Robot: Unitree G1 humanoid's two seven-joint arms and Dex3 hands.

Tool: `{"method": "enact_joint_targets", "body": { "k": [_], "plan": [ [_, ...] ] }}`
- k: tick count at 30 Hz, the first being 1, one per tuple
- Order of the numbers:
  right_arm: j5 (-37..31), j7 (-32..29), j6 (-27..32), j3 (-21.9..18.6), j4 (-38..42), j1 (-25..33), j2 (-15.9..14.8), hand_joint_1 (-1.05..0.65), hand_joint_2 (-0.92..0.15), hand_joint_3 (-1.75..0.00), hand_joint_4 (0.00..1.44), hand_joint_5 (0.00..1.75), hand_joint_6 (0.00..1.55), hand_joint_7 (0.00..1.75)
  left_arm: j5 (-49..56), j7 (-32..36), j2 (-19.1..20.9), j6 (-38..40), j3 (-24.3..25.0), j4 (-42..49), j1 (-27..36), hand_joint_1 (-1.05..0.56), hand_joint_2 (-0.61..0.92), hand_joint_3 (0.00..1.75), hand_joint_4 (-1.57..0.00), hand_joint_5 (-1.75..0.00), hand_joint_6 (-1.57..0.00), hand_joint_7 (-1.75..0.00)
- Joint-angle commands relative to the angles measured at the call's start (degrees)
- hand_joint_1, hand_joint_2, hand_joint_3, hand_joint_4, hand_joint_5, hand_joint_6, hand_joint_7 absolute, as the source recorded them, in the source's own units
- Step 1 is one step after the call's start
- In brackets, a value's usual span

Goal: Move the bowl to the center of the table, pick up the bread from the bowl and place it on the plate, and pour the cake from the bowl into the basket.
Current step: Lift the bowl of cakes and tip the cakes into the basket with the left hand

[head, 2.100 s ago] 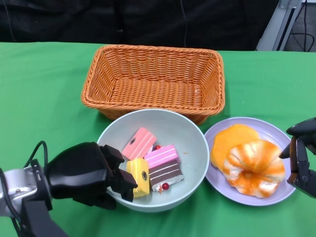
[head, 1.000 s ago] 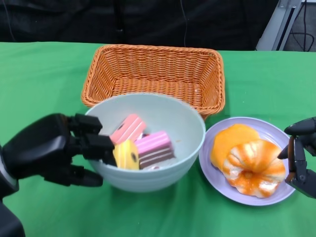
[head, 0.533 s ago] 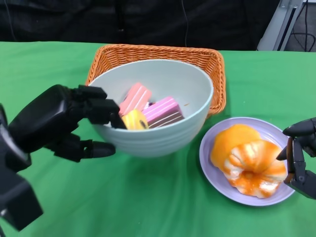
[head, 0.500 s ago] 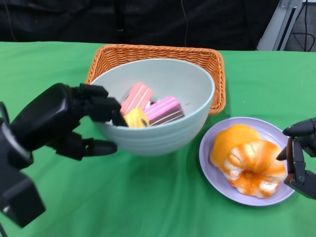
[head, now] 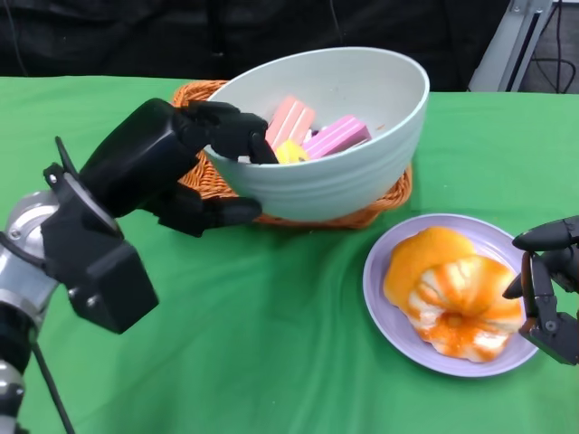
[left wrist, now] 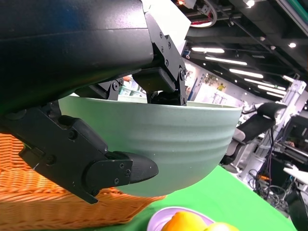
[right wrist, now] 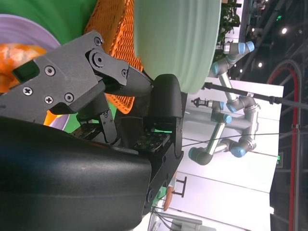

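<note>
Fingers (head: 226, 122) of the left hand (head: 158, 163) clamp the rim of the pale green bowl (head: 335, 149), thumb beneath. The bowl hangs above the wicker basket (head: 204, 172), carrying cake pieces (head: 312, 131). Right hand (head: 547, 289), fingers closed and empty, rests beside the plate (head: 384, 298) of bread (head: 452, 289), right of the basket.

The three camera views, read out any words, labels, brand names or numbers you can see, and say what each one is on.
None can be read.
The pale green bowl, orange wicker basket, purple plate and black left hand bear no print.
Background signs in the wrist views are too small and blurred.
</note>
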Motion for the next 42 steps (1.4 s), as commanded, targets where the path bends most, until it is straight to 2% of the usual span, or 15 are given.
{"method": "enact_joint_targets", "body": {
  "k": [1,7,13,19,21,24,28,31,35,40,42],
  "plan": [
    [-0.05,-0.32,0.71,0.25,-0.47,0.58,-0.3,-0.11,-0.67,-0.82,0.68,1.62,0.64,1.27,0.6,3.14,-2.45,2.15,1.36,2.77,-4.62,-0.17,0.64,0.94,-0.69,-1.71,-0.67,-1.36],
    [-0.1,-0.14,-0.33,0.44,0.31,0.59,-0.36,-0.11,-0.68,-0.8,0.68,1.62,0.63,1.26,1.63,5.72,-6.99,4.62,1.32,8.56,-8.79,-0.17,0.67,0.91,-0.69,-1.69,-0.67,-1.34],
    [-0.29,-0.11,-1.08,0.48,1.13,0.65,-0.48,-0.1,-0.67,-0.83,0.67,1.6,0.64,1.25,3.29,9.18,-10.64,8.86,1.02,13.28,-12.34,-0.17,0.65,0.96,-0.74,-1.67,-0.68,-1.4],
    [-0.65,0.33,-2.23,0.52,2.48,0.46,-0.93,-0.09,-0.67,-0.81,0.67,1.58,0.64,1.24,2.46,11.71,-14.61,12.96,1.91,16.43,-14.54,-0.17,0.69,0.89,-0.76,-1.6,-0.68,-1.36],
    [-1.13,0.27,-2.96,0.5,2.98,0.37,-1.01,-0.08,-0.66,-0.8,0.68,1.57,0.64,1.24,1.69,11.6,-15.47,13.52,2.49,17.14,-14.89,-0.18,0.71,0.87,-0.76,-1.63,-0.66,-1.39],
    [-1.61,0.12,-3.55,0.41,3.49,0.26,-0.97,-0.08,-0.66,-0.8,0.68,1.56,0.65,1.24,-0.93,9.51,-17.32,15.44,4.13,18.13,-15.52,-0.19,0.74,0.85,-0.77,-1.72,-0.62,-1.47],
    [-2.36,-0.12,-3.83,0.49,3.73,0.35,-1.03,-0.07,-0.67,-0.8,0.68,1.56,0.65,1.24,-8.6,4.01,-21.78,21.3,8.89,18.82,-16.54,-0.22,0.77,0.8,-0.83,-1.75,-0.59,-1.6],
    [-1.91,0.21,-4.07,0.52,4.11,0.32,-1.05,-0.06,-0.67,-0.8,0.68,1.56,0.65,1.24,-11.07,2.34,-23.22,23.31,10.52,18.67,-16.9,-0.23,0.78,0.78,-0.81,-1.75,-0.6,-1.6],
    [-2.41,-0.14,-3.88,0.6,4.27,0.25,-0.97,-0.06,-0.66,-0.81,0.67,1.58,0.65,1.25,-17.96,-2.31,-26.26,28.07,15.08,18.52,-17.8,-0.27,0.76,0.77,-0.73,-1.75,-0.6,-1.57],
    [-2.38,-0.01,-4.25,0.68,5.13,-0.07,-1.0,-0.04,-0.64,-0.85,0.66,1.59,0.64,1.27,-24.61,-7.06,-28.1,33.9,19.96,18.5,-18.87,-0.3,0.74,0.78,-0.7,-1.75,-0.61,-1.57],
    [-2.53,-0.01,-4.58,0.74,5.39,-0.11,-1.03,-0.04,-0.64,-0.86,0.66,1.59,0.64,1.27,-28.56,-9.64,-28.8,38.13,22.92,18.64,-19.6,-0.29,0.65,0.95,-0.73,-1.75,-0.65,-1.55]
  ]
}}
